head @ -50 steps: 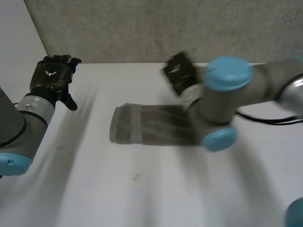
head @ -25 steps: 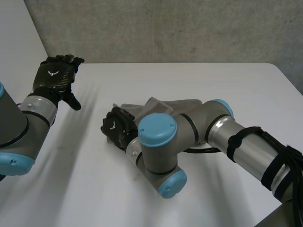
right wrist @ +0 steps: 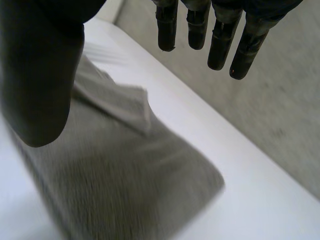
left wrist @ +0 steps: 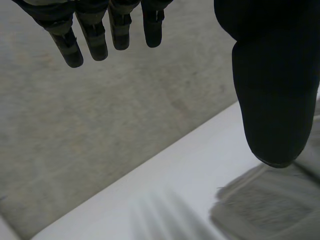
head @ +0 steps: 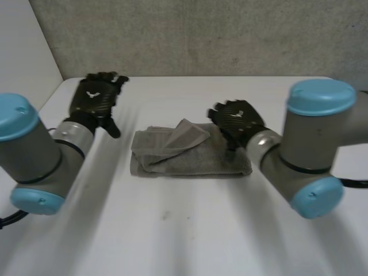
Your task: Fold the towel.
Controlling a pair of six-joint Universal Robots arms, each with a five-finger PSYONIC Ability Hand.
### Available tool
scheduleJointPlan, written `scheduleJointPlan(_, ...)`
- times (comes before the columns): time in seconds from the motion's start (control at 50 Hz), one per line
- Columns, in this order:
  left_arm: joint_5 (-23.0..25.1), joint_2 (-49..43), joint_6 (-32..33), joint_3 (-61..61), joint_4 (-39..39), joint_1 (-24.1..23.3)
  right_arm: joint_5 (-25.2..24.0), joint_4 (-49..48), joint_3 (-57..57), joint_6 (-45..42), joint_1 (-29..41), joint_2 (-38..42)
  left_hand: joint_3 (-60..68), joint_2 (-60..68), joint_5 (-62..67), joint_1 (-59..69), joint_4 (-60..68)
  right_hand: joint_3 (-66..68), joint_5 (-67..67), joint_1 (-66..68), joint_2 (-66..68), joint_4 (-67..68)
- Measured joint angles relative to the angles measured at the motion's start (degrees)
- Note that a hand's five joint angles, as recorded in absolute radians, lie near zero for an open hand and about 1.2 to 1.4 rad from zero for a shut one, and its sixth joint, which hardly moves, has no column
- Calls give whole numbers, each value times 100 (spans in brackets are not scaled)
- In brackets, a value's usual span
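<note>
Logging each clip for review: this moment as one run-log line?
towel: flat on table, loose flap on top | left hand: open, empty, beside towel | right hand: open, empty, over towel's end

A grey towel (head: pixel 192 158) lies on the white table (head: pixel 172 230), folded into a long band running side to side, with a loose triangular flap turned over its left half

In the head view the right hand (head: pixel 237 119) covers the far right corner of the towel (head: pixel 190 158), and whether it touches the cloth cannot be told. A turned-over flap (head: pixel 184 137) hides the layers beneath. In the left wrist view the thumb of the left hand (left wrist: pixel 272 75) blocks part of the towel, which is also cut off at the edge.
</note>
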Motion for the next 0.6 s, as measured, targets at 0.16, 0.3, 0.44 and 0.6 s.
scheduleJointPlan(0.16,-4,-566,-1,384,1,-684,-22,-401,938,-18,-444,-206,0,0,0,0,0,0,-1,0,0,0)
scheduleJointPlan(0.3,-21,-1219,-16,867,-22,-1197,-18,-917,1303,-63,-471,-45,0,0,0,0,0,1,0,0,0,0)
scheduleJointPlan(0.44,-30,-1697,-17,1254,-36,-1409,-9,-1186,1384,-92,-454,124,0,13,0,0,0,43,55,98,14,19)
scheduleJointPlan(0.6,-72,-2058,-16,1684,-33,-1427,-14,-1232,1364,-195,-451,325,5,62,0,21,5,693,849,761,705,620)
